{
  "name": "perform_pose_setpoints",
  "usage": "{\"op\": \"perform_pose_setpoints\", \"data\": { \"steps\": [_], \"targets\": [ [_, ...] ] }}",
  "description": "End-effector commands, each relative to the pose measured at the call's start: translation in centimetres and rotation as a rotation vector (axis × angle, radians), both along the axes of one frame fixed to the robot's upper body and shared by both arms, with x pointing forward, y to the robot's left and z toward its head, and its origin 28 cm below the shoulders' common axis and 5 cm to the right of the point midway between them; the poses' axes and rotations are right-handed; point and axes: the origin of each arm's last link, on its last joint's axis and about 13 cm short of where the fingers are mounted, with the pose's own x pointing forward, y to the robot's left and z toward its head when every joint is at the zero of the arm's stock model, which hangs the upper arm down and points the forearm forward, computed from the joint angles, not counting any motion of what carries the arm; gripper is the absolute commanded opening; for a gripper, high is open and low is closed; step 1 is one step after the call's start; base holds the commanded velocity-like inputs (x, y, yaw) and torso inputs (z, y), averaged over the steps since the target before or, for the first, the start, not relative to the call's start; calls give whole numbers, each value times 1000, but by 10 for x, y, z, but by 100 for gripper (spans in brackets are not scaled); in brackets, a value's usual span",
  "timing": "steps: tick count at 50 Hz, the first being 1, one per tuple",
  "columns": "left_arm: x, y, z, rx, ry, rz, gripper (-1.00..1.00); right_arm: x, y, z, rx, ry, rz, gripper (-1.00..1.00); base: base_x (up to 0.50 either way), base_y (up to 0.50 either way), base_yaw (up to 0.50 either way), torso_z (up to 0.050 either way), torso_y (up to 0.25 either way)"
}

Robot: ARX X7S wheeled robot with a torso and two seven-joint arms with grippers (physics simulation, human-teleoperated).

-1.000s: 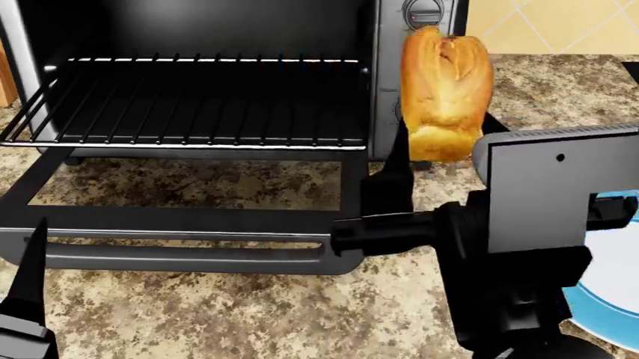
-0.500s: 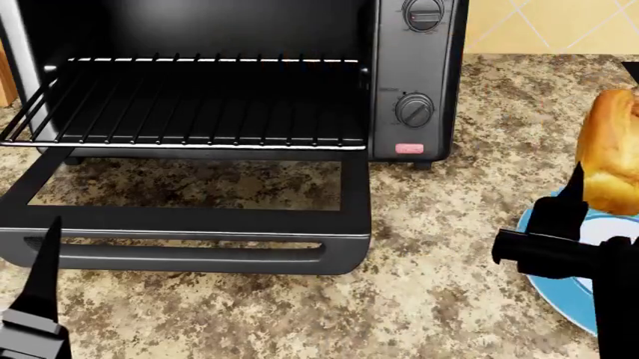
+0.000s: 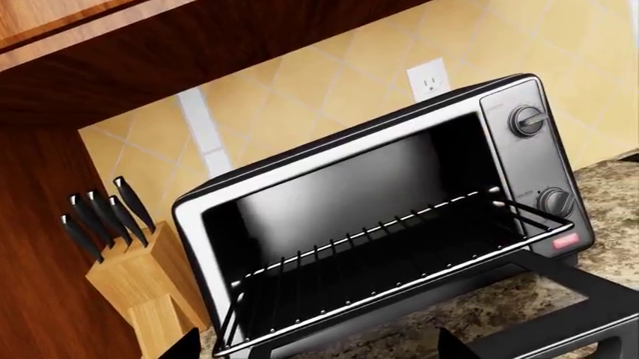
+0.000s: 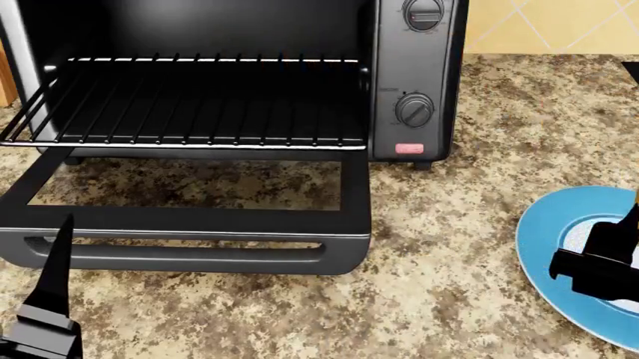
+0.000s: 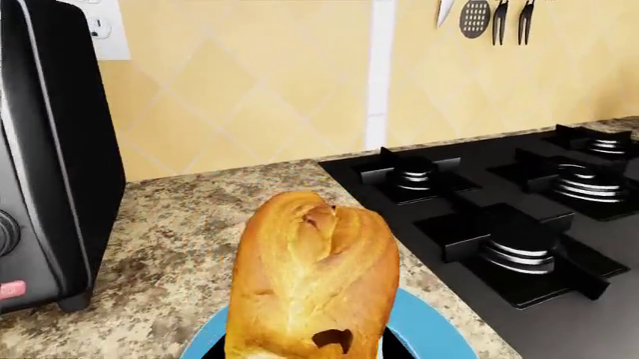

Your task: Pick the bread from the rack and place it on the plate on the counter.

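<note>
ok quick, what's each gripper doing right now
Left gripper: open, holding nothing.
Right gripper: mostly out of the head view; the bread stands right before its wrist camera over the plate, grip not visible, cannot tell.

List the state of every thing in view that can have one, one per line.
Toaster oven door: open, folded down flat.
Rack: pulled partly out, bare.
Bread: upright in the right tool, above the plate.
Plate: on the counter, right tool over it.
Right tool: mostly out of frame; grip itself hidden.
Left tool: low beside the door, holding nothing visible.
Stovetop burners: no flame seen.
</note>
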Motion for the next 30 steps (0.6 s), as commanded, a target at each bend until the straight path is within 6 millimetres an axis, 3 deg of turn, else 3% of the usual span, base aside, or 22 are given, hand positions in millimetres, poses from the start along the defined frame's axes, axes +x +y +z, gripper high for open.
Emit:
{"op": "perform_pose_setpoints", "data": {
  "steps": [1, 30],
  "targets": [
    [1, -1, 0, 3, 2, 0, 100, 7, -12, -10, 2, 49, -40, -100, 0, 0, 0, 0, 0],
    [4, -3, -2, 13, 11, -2, 100, 47, -11, -18, -15, 170, -14, -100, 0, 0, 0, 0, 0]
  ]
}}
